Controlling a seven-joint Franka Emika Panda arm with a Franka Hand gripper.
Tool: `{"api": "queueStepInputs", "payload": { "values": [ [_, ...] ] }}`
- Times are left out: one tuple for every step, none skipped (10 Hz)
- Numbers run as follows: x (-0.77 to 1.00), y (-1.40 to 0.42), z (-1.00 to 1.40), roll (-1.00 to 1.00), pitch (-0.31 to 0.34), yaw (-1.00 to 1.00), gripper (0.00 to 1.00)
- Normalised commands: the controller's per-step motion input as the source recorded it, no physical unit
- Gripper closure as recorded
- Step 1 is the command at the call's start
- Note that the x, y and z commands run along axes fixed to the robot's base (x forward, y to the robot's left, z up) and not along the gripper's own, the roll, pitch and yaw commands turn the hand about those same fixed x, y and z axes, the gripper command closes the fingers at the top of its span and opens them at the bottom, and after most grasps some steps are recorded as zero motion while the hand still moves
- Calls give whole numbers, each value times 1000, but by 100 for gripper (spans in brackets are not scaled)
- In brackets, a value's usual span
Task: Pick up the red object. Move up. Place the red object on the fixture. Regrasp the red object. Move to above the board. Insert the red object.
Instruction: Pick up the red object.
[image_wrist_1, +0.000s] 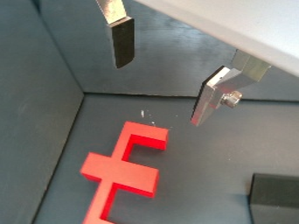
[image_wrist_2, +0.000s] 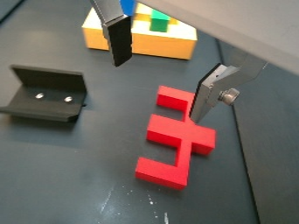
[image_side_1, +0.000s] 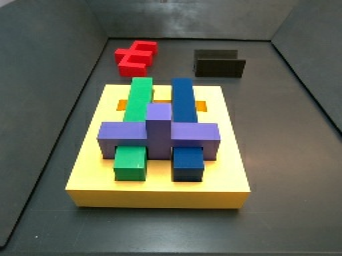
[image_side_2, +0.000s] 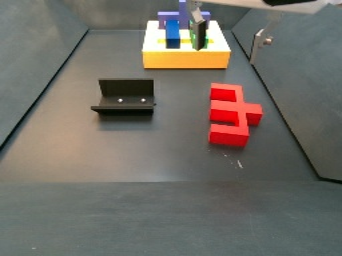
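Red object: the red object (image_side_2: 231, 112) lies flat on the dark floor (image_side_2: 147, 150), untouched, at about 3 o'clock from the fixture (image_side_2: 124, 98) and well apart from it; in a side view it sits at 12 o'clock beyond the board (image_side_1: 160, 185).
Shape: a long bar with short stubs off both sides, seen clearly in both wrist views (image_wrist_2: 177, 136).
Gripper: the gripper (image_wrist_2: 162, 66) hangs above the piece, jaws spread wide and holding nothing; one finger (image_wrist_2: 118, 39) and the other finger (image_wrist_2: 211, 94) show as silver plates with dark pads.
Alignment: in a wrist view the red object (image_wrist_1: 124, 166) lies off to one side of the gap between the fingers rather than under its middle.
Risk, descent: judged from this offset, a straight drop could land a fingertip on a stub and shove or tip the piece.
Risk, grasp: closing across a stub rather than the bar might give a skewed hold, likely spoiling the placement on the fixture.
Board: yellow slab carrying green, blue and purple blocks, a short gap from the piece.
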Motion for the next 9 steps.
{"api": "queueStepInputs", "payload": {
  "values": [
    [-186, 97, -23, -59, -60, -617, 0],
    [-191, 69, 0, -53, -51, -634, 0],
    [-157, 29, 0, -47, -39, -643, 0],
    [-131, 20, 0, -47, -40, -640, 0],
    [-120, 23, 0, -46, -36, -637, 0],
    [-123, 29, 0, -44, -36, -637, 0],
    [-126, 26, 0, -37, -34, -643, 0],
    [-114, 34, 0, -41, -33, -643, 0],
    [-114, 26, 0, -33, -29, -646, 0]
  ]
}}
